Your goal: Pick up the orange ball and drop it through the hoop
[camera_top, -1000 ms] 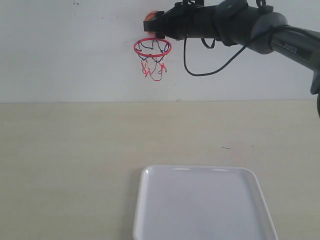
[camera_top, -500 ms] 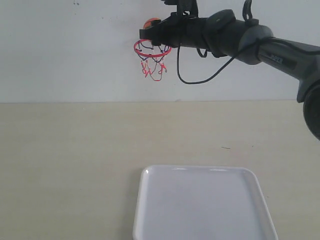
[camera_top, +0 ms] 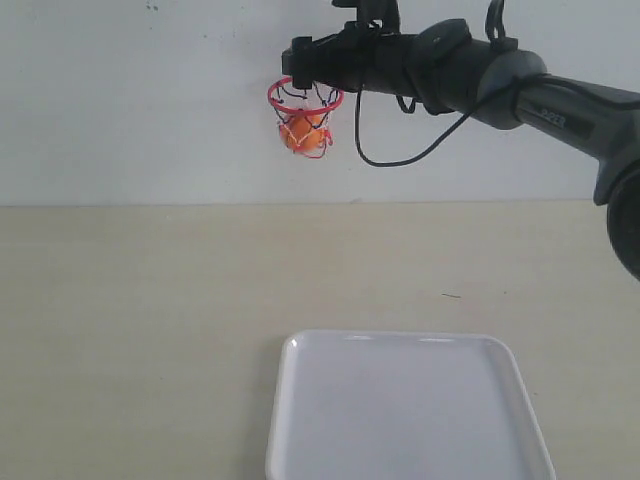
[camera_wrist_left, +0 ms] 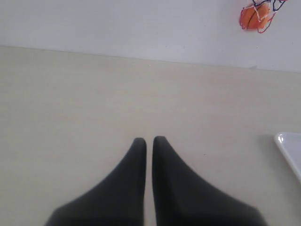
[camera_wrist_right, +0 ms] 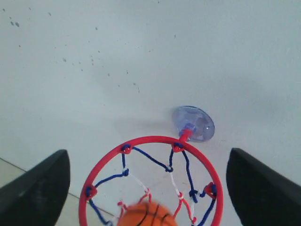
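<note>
My left gripper (camera_wrist_left: 149,141) hangs over the tan table (camera_wrist_left: 70,103), fingers nearly touching. Far off, the orange ball (camera_wrist_left: 254,17) sits in the hoop (camera_wrist_left: 270,20) net against the wall. A white tray (camera_wrist_left: 291,150) corner shows on the table.

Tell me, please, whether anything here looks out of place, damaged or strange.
Nothing is damaged or askew. The orange ball is inside the net of the hoop, below the red ring; whether it is falling through or caught there cannot be told. The right gripper hangs open above the ring.
</note>
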### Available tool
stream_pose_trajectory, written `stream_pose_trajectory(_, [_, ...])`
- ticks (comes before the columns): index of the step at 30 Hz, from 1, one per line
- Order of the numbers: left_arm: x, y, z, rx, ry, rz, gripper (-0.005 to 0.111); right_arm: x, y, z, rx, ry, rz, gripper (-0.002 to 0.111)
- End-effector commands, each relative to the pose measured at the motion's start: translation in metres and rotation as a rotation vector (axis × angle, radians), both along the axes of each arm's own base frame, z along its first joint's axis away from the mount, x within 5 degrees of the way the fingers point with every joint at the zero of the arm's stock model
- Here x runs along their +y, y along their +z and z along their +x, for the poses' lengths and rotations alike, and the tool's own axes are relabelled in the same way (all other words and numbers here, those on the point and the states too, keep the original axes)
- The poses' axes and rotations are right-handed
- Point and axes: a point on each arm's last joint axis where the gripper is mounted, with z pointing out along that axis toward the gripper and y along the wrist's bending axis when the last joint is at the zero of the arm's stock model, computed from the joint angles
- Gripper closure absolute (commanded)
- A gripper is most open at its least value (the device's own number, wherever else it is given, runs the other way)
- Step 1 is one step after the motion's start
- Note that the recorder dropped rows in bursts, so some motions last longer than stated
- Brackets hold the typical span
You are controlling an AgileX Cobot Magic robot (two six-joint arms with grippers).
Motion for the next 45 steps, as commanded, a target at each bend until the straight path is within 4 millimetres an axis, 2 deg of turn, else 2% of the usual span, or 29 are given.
stream_pose_trajectory(1, [0.0,-0.001,0.0,-0.003,0.005,-0.005,0.103,-0.002,0.011,-0.002,-0.039,-0.011,-0.01,0.023])
stream_pose_trajectory(6, [0.0,-0.001,0.0,-0.003,0.005,-0.005,0.103,-0.003,0.015,-0.007,0.009,0.06,-0.015,0.023])
stream_pose_trajectory(12, [0.0,-0.001,0.0,-0.003,0.005,-0.005,0.103,-0.022,0.016,-0.009,0.114,0.167,-0.043,0.026])
stream_pose_trajectory(15, [0.0,-0.001,0.0,-0.003,0.005,-0.005,0.103,-0.036,0.008,-0.01,0.242,0.212,-0.055,0.04])
stream_pose_trajectory(20, [0.0,-0.001,0.0,-0.003,0.005,-0.005,0.103,-0.062,-0.004,-0.019,0.449,0.335,-0.1,0.072])
stream_pose_trajectory(25, [0.0,-0.001,0.0,-0.003,0.005,-0.005,0.103,-0.094,0.002,-0.027,0.598,0.335,-0.135,0.109])
stream_pose_trajectory(29, [0.0,-0.001,0.0,-0.003,0.005,-0.005,0.103,-0.117,0.022,-0.038,0.643,0.275,-0.207,0.108])
stream_pose_trajectory(32, [0.0,-0.001,0.0,-0.003,0.005,-0.005,0.103,-0.128,0.039,-0.05,0.655,0.266,-0.265,0.108])
stream_pose_trajectory(35, [0.0,-0.001,0.0,-0.003,0.005,-0.005,0.103,-0.135,0.05,-0.06,0.672,0.238,-0.243,0.108])
stream_pose_trajectory(39, [0.0,-0.001,0.0,-0.003,0.005,-0.005,0.103,-0.14,0.051,-0.086,0.731,0.236,-0.253,0.108])
stream_pose_trajectory(45, [0.0,-0.001,0.0,-0.003,0.005,-0.005,0.103,-0.147,0.041,-0.138,0.84,0.189,-0.222,0.108])
